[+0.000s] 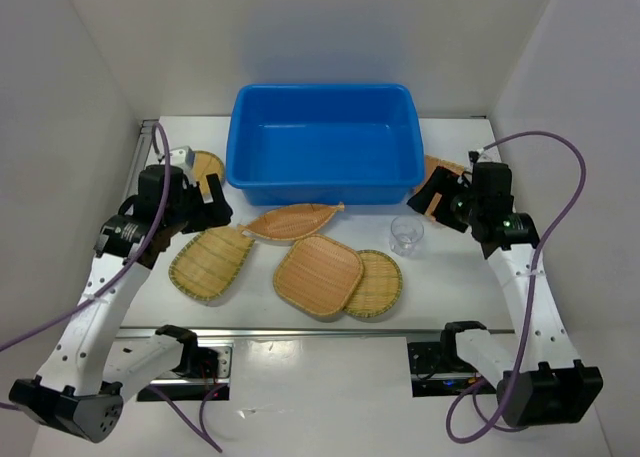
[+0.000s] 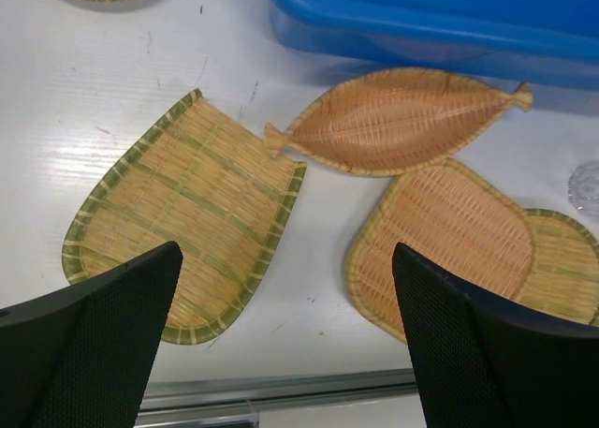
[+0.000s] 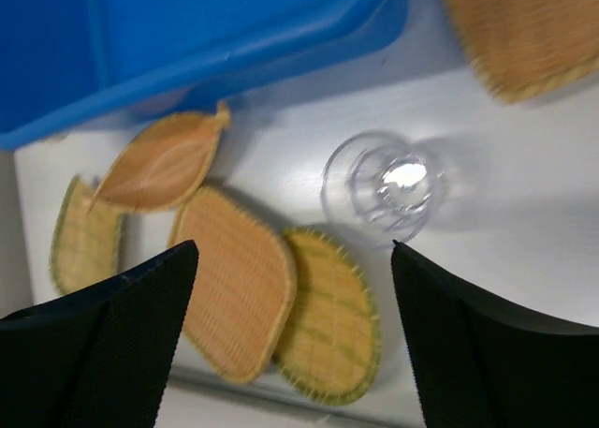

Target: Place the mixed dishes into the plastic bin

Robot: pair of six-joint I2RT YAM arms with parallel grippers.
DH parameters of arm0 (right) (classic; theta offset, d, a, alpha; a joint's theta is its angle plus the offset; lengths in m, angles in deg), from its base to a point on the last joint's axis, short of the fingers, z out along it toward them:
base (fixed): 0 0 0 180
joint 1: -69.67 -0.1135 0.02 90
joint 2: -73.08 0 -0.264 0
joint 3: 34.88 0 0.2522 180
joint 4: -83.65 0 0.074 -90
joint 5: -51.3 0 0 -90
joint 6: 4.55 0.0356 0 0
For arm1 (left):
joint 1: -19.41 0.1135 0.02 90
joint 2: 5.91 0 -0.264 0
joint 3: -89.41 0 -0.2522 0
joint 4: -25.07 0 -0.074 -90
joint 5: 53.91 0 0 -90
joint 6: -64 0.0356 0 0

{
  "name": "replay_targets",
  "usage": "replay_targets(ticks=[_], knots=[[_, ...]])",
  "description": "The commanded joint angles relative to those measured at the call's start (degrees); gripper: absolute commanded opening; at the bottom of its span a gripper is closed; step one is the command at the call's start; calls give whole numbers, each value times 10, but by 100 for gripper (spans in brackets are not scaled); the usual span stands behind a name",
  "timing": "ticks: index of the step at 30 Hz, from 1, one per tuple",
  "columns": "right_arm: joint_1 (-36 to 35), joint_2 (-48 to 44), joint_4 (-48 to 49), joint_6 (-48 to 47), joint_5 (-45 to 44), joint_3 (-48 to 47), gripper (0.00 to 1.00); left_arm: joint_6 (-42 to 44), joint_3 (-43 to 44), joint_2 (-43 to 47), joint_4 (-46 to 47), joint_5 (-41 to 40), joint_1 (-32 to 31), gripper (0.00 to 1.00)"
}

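Note:
The blue plastic bin (image 1: 320, 142) stands empty at the back middle. In front of it lie a leaf-shaped tray (image 1: 293, 220), a green-rimmed tray (image 1: 210, 262), a rounded-square tan tray (image 1: 318, 274) overlapping a round green-rimmed tray (image 1: 373, 284), and a clear cup (image 1: 406, 235). My left gripper (image 1: 212, 205) is open and empty above the table, left of the leaf tray (image 2: 398, 121) and over the green-rimmed tray (image 2: 182, 213). My right gripper (image 1: 436, 199) is open and empty, just right of and above the cup (image 3: 384, 186).
One more woven tray (image 1: 206, 166) lies left of the bin behind my left gripper. Another (image 1: 441, 167) lies at the bin's right corner, also in the right wrist view (image 3: 524, 30). White walls enclose the table; a metal rail runs along its near edge (image 1: 320, 334).

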Motion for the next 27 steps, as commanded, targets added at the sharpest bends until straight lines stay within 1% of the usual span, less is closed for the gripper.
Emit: replay_targets(ticks=[1,2,4,5,6,7,8,9,12,14,17,20,21,25,27], knots=[[-56,-46,-12,44,86,33,80,-14,4,43,45,3,-3,100],[-102,-46,-12,78,91,41,77,-28,4,43,51,3,-3,100],[-156,-59,-7,122,81,57,70,-41,-10,49,56,18,-3,100],[-213,-68,0,192,48,88,67,-48,-33,63,72,35,-3,100],[-244,-74,7,192,48,88,66,-59,-43,72,81,44,-3,100],[-302,-74,14,233,23,111,66,-74,-52,83,88,57,-3,100],[-328,-66,20,253,11,130,66,-82,-61,90,93,58,-3,100],[-370,-58,35,283,-1,139,64,-94,-83,102,100,63,-3,100],[-414,-22,64,322,-11,159,64,-102,-104,121,100,63,-3,100],[-414,4,64,328,-21,167,64,-108,-110,133,105,58,-8,100],[-414,4,45,351,-43,186,64,-108,-110,133,105,51,-8,100],[-414,-25,28,411,-52,230,64,-108,-110,133,105,57,-8,100],[-414,-37,35,442,-52,258,62,-108,-110,133,105,57,-14,100],[-414,-73,35,485,-64,303,61,-108,-115,120,111,67,-24,100],[-414,-68,60,501,-69,320,61,-108,-115,109,117,67,-30,100]])
